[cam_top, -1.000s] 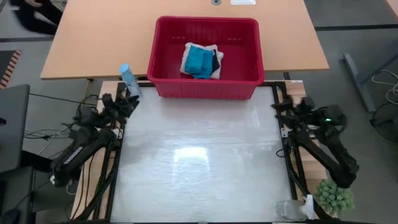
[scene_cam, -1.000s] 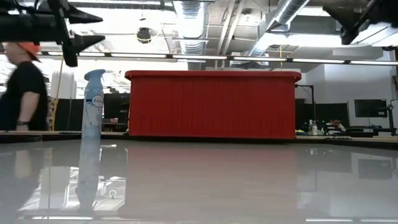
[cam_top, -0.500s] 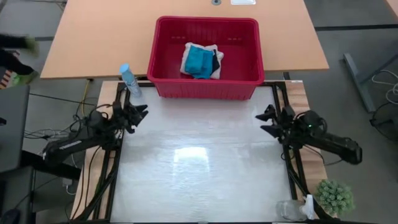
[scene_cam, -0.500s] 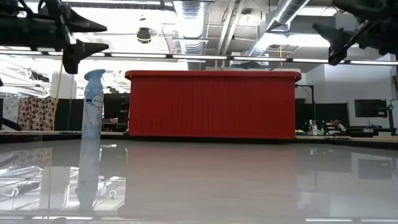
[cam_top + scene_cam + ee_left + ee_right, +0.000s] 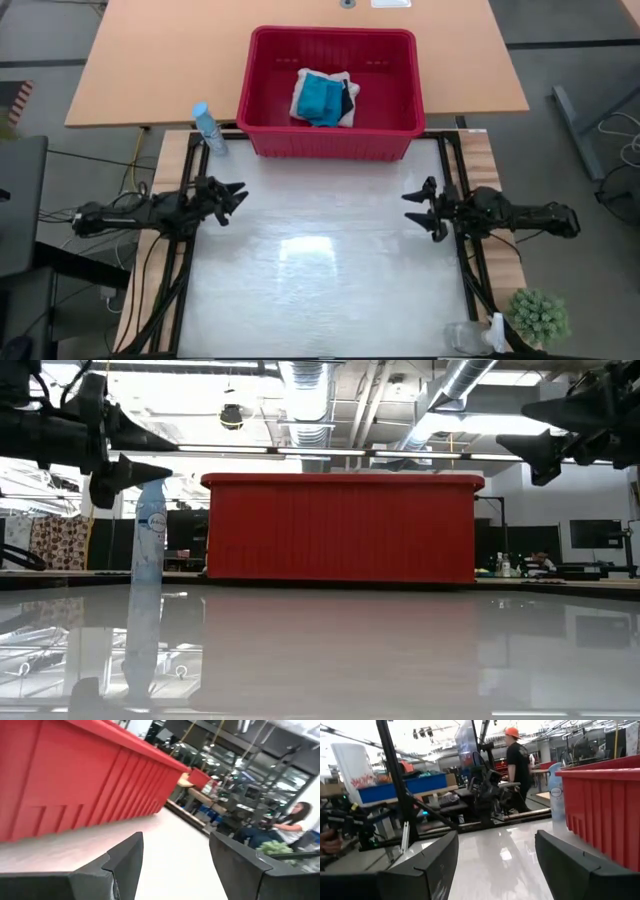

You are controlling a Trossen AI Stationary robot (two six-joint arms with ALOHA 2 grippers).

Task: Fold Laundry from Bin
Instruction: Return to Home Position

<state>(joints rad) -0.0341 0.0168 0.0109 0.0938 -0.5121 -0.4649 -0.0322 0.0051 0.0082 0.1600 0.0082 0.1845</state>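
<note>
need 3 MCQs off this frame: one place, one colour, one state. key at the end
1. Where is the laundry? A) inside the bin B) spread out in front of it C) held in the air
2. What colour tops the pile? A) white B) teal-blue C) yellow
3. The left gripper and right gripper are: A) both open, empty B) both shut on cloth C) one open, one shut
Key: 1 A, the pile sits on the bin's floor; 2 B, the teal-blue piece lies uppermost; 3 A, wrist views show spread fingers, nothing between.
</note>
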